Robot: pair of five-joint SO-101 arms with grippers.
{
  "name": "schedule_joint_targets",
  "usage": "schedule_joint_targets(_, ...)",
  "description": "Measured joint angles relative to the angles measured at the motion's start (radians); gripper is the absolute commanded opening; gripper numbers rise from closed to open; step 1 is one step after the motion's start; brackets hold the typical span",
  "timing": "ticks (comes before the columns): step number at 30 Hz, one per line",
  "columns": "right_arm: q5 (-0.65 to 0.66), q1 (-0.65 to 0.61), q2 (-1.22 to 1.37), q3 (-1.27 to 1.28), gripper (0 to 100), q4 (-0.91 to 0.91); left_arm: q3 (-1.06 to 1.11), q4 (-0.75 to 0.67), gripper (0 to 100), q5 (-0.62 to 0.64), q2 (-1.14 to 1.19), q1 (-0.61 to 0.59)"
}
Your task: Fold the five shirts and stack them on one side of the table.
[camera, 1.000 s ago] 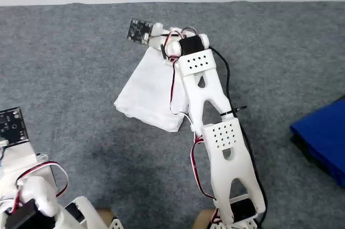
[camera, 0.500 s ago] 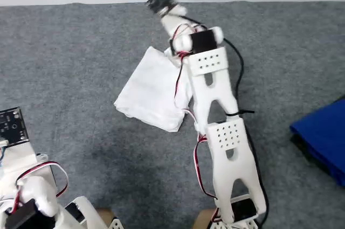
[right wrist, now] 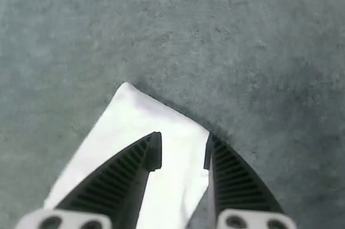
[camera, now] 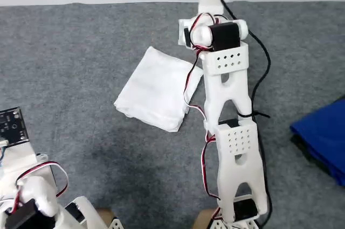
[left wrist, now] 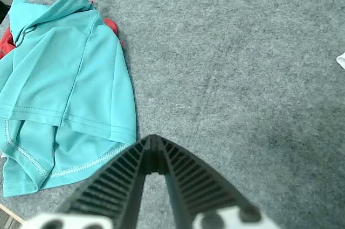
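A folded white shirt [camera: 155,90] lies flat on the grey carpeted table, left of my right arm [camera: 226,73], which stretches toward the far edge. From the right wrist view, my right gripper [right wrist: 182,151] hovers open above the white shirt's [right wrist: 135,126] far corner, nothing between its fingers. My left gripper [left wrist: 156,144] is shut and empty, hanging over bare carpet beside a crumpled teal shirt [left wrist: 64,89]. A red shirt [left wrist: 111,25] peeks out from under the teal one. A folded blue shirt [camera: 323,134] sits at the table's right edge.
My left arm's base [camera: 32,196] occupies the near left corner. The table's far edge [camera: 108,4] meets a pale wall just beyond the right wrist. Open carpet [camera: 64,56] spreads left of the white shirt.
My right arm has swung from over the white shirt's far corner to the right and toward the far edge, uncovering the shirt. The shirt and the left arm have stayed put.
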Motion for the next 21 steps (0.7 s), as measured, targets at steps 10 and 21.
schedule_joint_targets(10, -0.292, -0.048, -0.193, 0.539, 15.0, 0.0, 0.014, 0.0, 0, 0.0, 0.0, 0.0)
schedule_joint_targets(21, -0.442, -0.124, -0.305, 0.796, 38.7, -0.006, 0.021, 0.0, 0, -0.015, 0.0, 0.0)
